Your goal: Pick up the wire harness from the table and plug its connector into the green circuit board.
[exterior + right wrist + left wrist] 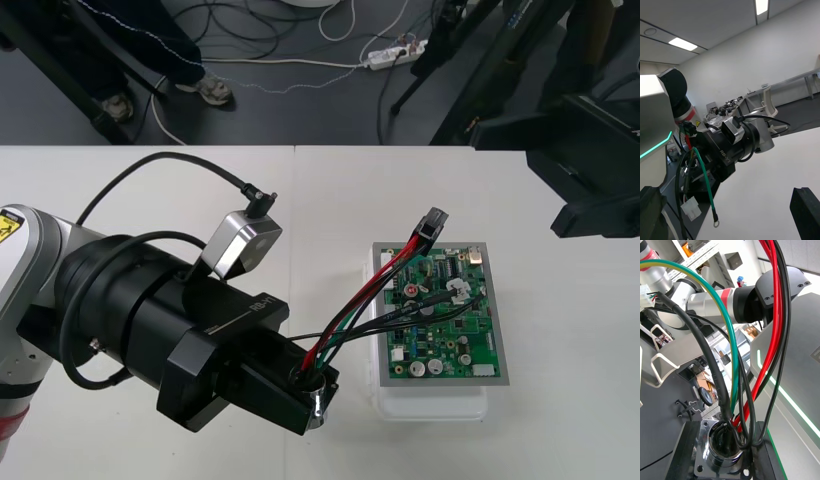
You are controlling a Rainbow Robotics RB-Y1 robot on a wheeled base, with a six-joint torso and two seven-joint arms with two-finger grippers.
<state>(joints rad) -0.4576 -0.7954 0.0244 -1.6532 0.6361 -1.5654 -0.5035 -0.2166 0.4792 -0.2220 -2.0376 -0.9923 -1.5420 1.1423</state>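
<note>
Left gripper (314, 396) over the worktop (560, 400) near its near edge, just left of the circuit board (445, 325) on its base (430, 403). Its fingers (682, 455) sit either side of the socket (720, 450). The wires (365, 305) run right and back to the plug (432, 228) at the board's far edge. Right gripper (592, 195) far right, well apart.

Left gripper (724, 452) is clamped: its black fingers (683, 455) press either side of the round, flanged metal socket (720, 448) of the wire harness (733, 414). Red wires (772, 333), a green wire (720, 307) and black wires (696, 337) fan up from the socket. Behind them crosses the right arm's silver link (707, 303), with its red ring (728, 300).
</note>
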